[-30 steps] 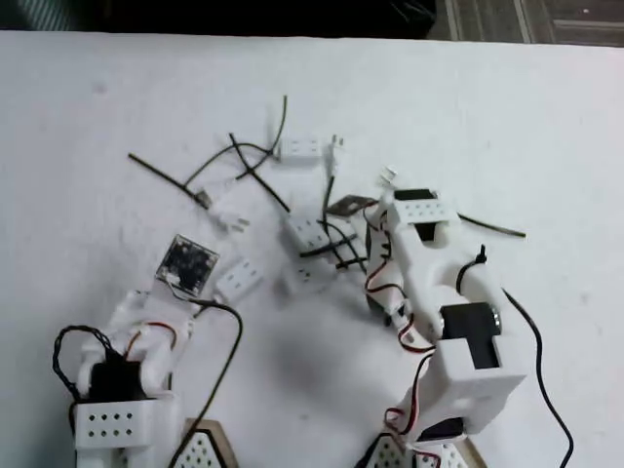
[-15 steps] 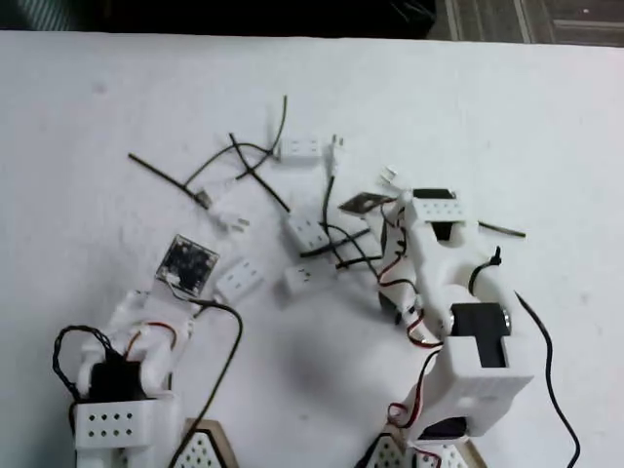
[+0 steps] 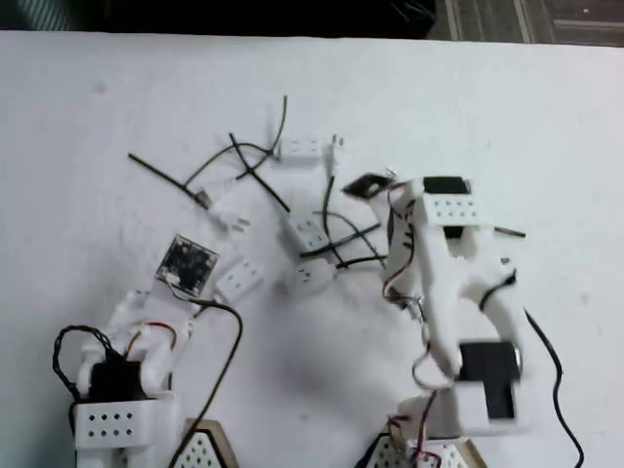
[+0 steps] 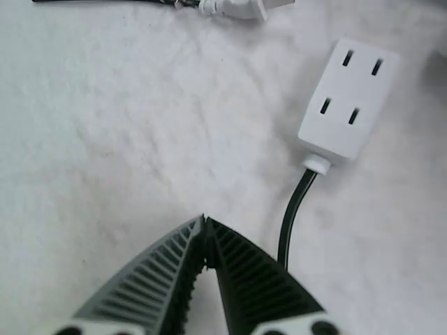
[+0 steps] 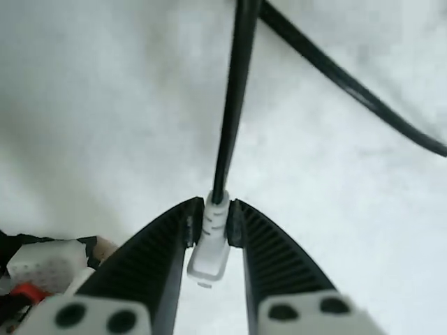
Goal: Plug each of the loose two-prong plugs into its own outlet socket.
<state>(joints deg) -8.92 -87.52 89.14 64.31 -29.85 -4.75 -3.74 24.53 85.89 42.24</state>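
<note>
My right gripper (image 5: 211,213) is shut on a white two-prong plug (image 5: 208,250); the plug's black cord (image 5: 234,105) runs away from the fingers over the table. From above, this gripper (image 3: 368,185) hangs right of the tangle of cords. White outlet blocks lie at the far middle (image 3: 299,148), the centre (image 3: 307,232), just nearer (image 3: 312,276), and by the left arm (image 3: 239,278). Loose plugs (image 3: 234,221) (image 3: 336,151) lie among the cords. My left gripper (image 4: 204,222) is shut on nothing, a little short of an outlet block (image 4: 347,98) with two sockets.
Black cords (image 3: 253,161) cross each other around the outlets at the table's (image 3: 507,107) middle. The left arm (image 3: 127,380) rests low at the near left edge. A cable (image 3: 556,380) trails beside the right arm's base. Open white tabletop lies far right and far left.
The right arm has swung to the right and farther out, carrying the plug and dragging its cord. The left arm has not moved.
</note>
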